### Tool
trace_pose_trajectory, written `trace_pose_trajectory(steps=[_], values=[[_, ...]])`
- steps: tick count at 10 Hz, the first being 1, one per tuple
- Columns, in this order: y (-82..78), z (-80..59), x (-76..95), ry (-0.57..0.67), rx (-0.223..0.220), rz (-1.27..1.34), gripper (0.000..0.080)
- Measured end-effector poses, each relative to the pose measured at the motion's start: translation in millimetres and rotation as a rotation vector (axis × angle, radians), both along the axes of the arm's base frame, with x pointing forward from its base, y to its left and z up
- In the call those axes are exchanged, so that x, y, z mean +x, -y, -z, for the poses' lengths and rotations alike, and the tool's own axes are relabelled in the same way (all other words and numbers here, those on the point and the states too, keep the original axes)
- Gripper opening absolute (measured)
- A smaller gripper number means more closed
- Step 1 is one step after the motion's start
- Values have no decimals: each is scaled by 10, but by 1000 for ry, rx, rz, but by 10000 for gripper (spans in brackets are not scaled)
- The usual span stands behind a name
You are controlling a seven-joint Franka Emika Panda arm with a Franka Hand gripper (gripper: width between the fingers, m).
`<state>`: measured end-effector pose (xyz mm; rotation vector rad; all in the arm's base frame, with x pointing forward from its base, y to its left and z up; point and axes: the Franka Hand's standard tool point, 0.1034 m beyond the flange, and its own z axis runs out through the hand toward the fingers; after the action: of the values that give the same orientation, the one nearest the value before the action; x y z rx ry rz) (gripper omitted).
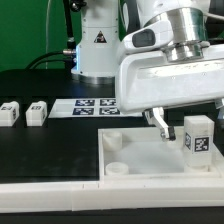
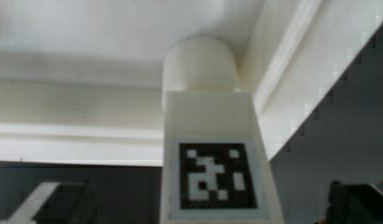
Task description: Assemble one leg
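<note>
Judging risk: the leg (image 1: 197,137) stood upright on the white panel (image 1: 150,160), near its corner on the exterior view's right, between the tool's (image 2: 202,205) spread fingers, with neither finger visibly touching it. If it was not fully seated, an off-centre close could tip it. Its long axis ran vertical, rounded end down into the panel, tag toward the exterior camera.

We see the marker board (image 1: 95,105) flat on the black table (image 1: 50,145), beyond a white socketed panel (image 1: 150,165).

The leg (image 1: 197,137) is a white oblong block with a black-and-white tag. It stands upright on the white panel (image 1: 130,182).
</note>
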<state>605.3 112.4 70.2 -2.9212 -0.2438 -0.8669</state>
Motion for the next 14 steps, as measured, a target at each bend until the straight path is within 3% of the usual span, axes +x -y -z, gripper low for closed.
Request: trace_pose_trajectory(steps=[4, 6, 8, 9, 11, 12, 14], values=[[0, -9, 1, -5, 0, -1, 649], [5, -222, 25, -55, -5, -9, 649], [-6, -311, 74, -93, -7, -16, 649], [34, -275, 59, -134, -10, -17, 649], [-18, -188, 40, -293, -12, -36, 649], [-30, -146, -18, -431, -15, -49, 649], [-69, -181, 64, -625, -13, -69, 649]])
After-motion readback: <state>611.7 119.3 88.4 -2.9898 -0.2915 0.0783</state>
